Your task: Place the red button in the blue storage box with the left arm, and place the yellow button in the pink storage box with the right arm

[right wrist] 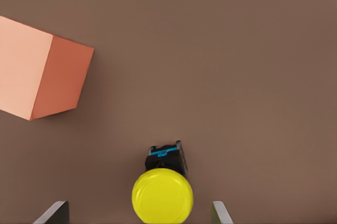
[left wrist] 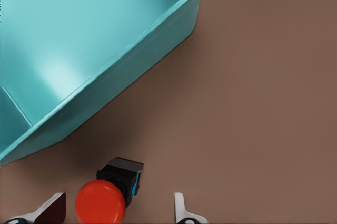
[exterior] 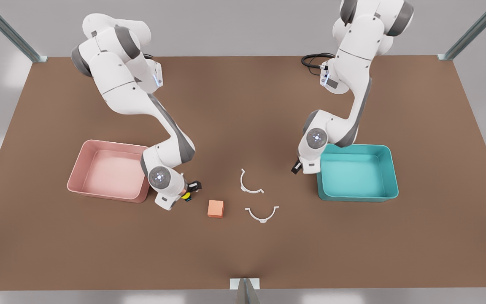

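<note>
Salmon cube [exterior: 215, 208] near desk [exterior: 243, 253] front | right claw [right wrist: 139, 214] wide, straddling yellow button [right wrist: 162, 195], pink storage box [exterior: 78, 169] on its right | left claw [left wrist: 113, 211] wide around red button [left wrist: 100, 202], blue storage box [left wrist: 79, 50] beside | both boxes empty, no placement done

On the table [exterior: 243, 261], the pink storage box [exterior: 78, 173] is lying toward the front view's left and the blue storage box [exterior: 388, 177] toward its right, well apart. Between them are lying a cube [exterior: 215, 208] and two curved clips [exterior: 249, 182] [exterior: 262, 213]. The yellow button [exterior: 186, 195] is sitting between the pink storage box and the cube. The red button [left wrist: 105, 198] is sitting just beside the blue storage box.
</note>
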Tool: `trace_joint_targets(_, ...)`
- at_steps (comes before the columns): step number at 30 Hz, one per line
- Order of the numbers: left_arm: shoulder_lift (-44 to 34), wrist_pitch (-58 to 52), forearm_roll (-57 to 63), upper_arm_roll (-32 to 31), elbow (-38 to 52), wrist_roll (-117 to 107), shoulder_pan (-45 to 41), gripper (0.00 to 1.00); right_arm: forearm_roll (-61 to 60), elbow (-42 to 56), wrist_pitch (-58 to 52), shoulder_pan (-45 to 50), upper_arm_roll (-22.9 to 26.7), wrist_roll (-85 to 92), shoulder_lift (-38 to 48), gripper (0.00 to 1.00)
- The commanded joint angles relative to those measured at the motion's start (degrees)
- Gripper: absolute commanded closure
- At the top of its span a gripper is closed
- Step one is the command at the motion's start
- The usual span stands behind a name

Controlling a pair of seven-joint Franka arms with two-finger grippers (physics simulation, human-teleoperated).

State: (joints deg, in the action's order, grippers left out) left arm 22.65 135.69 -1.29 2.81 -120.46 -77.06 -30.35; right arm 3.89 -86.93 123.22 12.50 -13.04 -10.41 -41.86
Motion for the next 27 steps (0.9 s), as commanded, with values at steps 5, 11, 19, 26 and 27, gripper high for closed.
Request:
trace_joint_targets(5, 1.08, 0.89, 0.85, 0.00, -1.62, -14.08, 0.03, 0.00, -0.03, 0.10, 2.46, -0.29, -0.05, -0.14, -1.82, 0.00)
trace_joint_targets(11, 3.89, 3.97, 0.85, 0.00, -1.36, -14.26, -0.06, 0.11, -0.03, 0.27, 4.39, -0.37, 0.03, -0.05, -3.93, 0.00)
trace_joint_targets(19, 1.61, 1.33, 0.85, 0.00, -1.01, -14.08, -0.50, 0.45, 0.15, 0.10, 6.50, -0.37, 0.03, 0.13, -5.16, 0.20)
trace_joint_targets(26, -7.00, -21.34, 0.67, 2.28, 11.65, -8.46, 0.20, 0.49, 0.15, 0.10, 6.42, -0.37, 0.03, 0.57, -5.16, 0.48)
trace_joint_targets(27, -8.76, -24.50, 0.49, 3.87, 13.14, -5.04, 0.20, 0.49, 0.15, 0.10, 6.42, -0.37, 0.03, 0.92, -5.16, 0.50)
